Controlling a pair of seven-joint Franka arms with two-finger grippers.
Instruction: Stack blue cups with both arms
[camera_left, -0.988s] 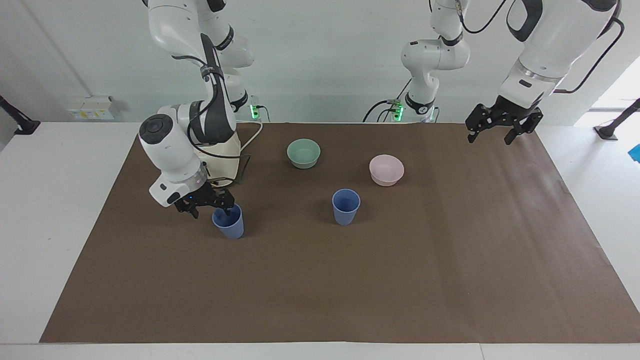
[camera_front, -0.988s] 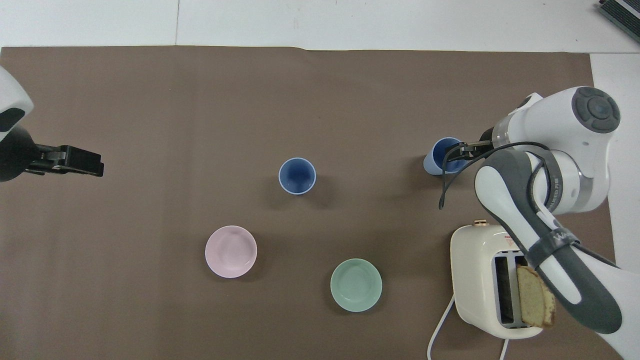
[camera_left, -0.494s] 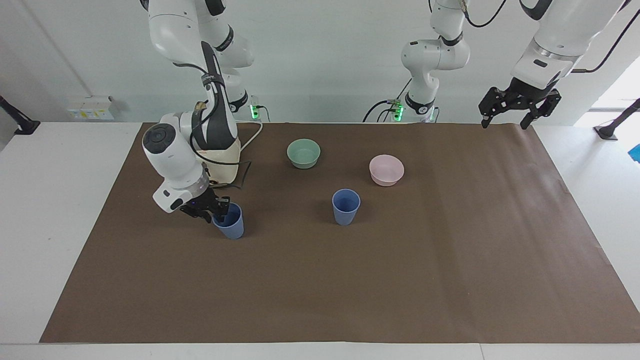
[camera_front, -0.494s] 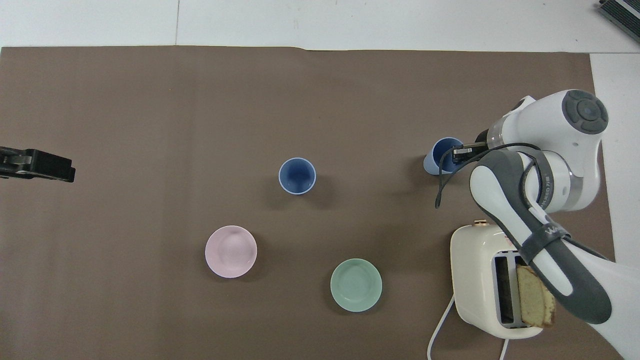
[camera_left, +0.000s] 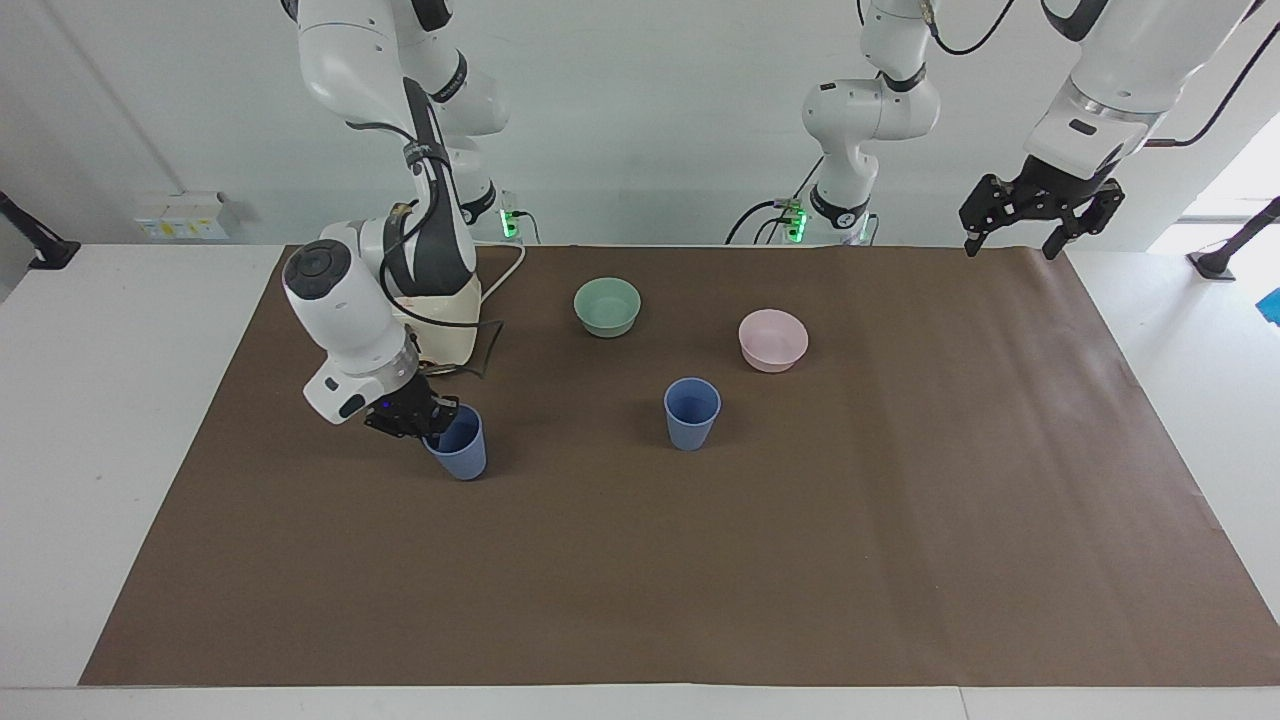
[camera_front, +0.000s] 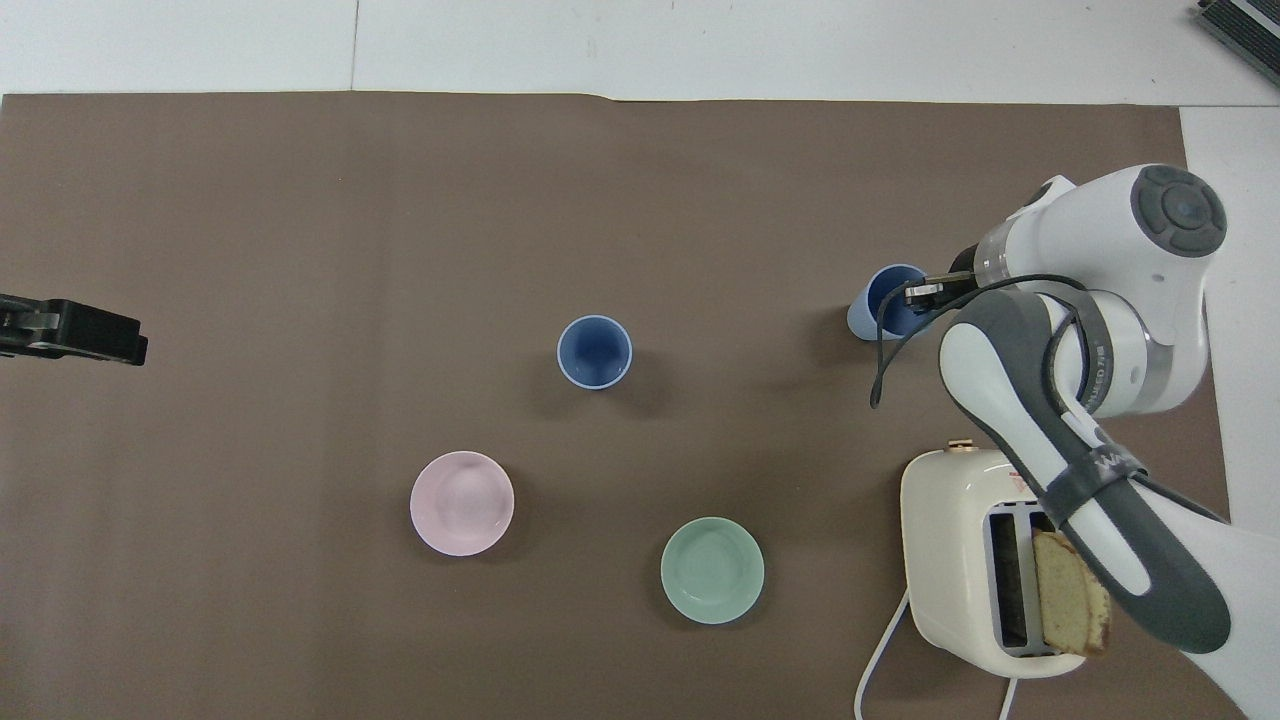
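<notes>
Facing view.
- Right claw (camera_left: 432, 420): clamped on the rim of one blue cup (camera_left: 457, 444), one fingertip inside the mouth, at the right arm's end of the surface (camera_left: 700, 580).
- That cup: tipped slightly off upright, long axis near vertical, mouth up. Whether its base has left the surface I cannot tell.
- Second blue cup (camera_left: 691, 413): upright, mouth up, near mid-surface, well apart from the held one, toward the left arm's end from it.
- Left claw (camera_left: 1040, 215): spread wide, empty, waiting high over the left arm's end.

Overhead view.
- Right claw (camera_front: 918, 293): at the held blue cup (camera_front: 880, 305), on the rim side toward its own arm.
- Second blue cup (camera_front: 595, 351): open mouth fully visible, farther from the robots than the pink bowl (camera_front: 462, 502) and green bowl (camera_front: 712, 570).
- Judgement: the coming carry runs sideways from held cup to standing cup, both axes vertical. The right arm is much the nearer.
- Left claw (camera_front: 85, 330): only its tip shows at the frame edge.
</notes>
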